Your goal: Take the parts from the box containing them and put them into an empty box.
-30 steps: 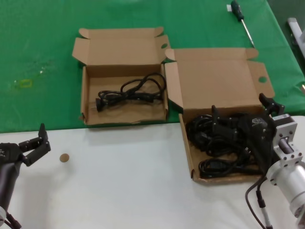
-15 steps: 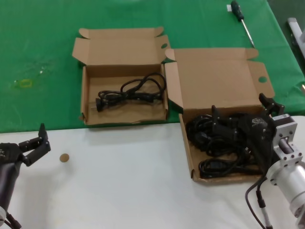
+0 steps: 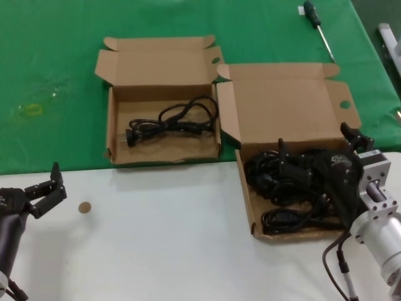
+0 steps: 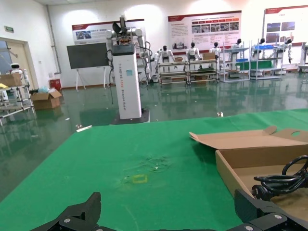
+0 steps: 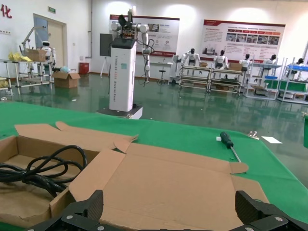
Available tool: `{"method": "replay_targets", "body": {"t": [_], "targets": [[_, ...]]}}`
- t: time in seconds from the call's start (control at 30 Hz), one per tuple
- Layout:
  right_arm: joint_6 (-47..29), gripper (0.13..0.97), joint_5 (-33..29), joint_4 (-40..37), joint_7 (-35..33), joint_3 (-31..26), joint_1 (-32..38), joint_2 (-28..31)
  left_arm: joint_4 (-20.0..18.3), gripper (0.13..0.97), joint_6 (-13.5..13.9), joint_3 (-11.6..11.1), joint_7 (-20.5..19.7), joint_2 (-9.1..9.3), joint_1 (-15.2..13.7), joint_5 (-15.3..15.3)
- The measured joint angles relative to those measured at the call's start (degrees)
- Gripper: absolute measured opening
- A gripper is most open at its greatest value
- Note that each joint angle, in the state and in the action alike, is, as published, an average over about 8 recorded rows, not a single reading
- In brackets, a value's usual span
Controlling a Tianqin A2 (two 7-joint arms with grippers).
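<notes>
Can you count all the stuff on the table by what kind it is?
Cardboard boxes: 2, smaller box and larger box.
Screwdrivers: 1, screwdriver.
Brown discs: 1, disc.
Power cords: 1 cord in the smaller box; tangled pile can't be counted.
Total: 5, plus the pile.

table (image 3: 156, 251) | green cloth (image 3: 50, 63) | two boxes (image 3: 163, 119) | screwdriver (image 3: 318, 28) | disc (image 3: 84, 207)
</notes>
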Motion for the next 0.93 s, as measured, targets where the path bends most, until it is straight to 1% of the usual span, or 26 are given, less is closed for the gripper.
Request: {"method": "replay_targets", "body": {"t": [0.93], "targets": [[0.0,0.966,0.0,0.0,0.0,0.0,0.0,0.0,0.0,0.966,0.0,0.0,-0.03,0.0,0.0,0.0]]}}
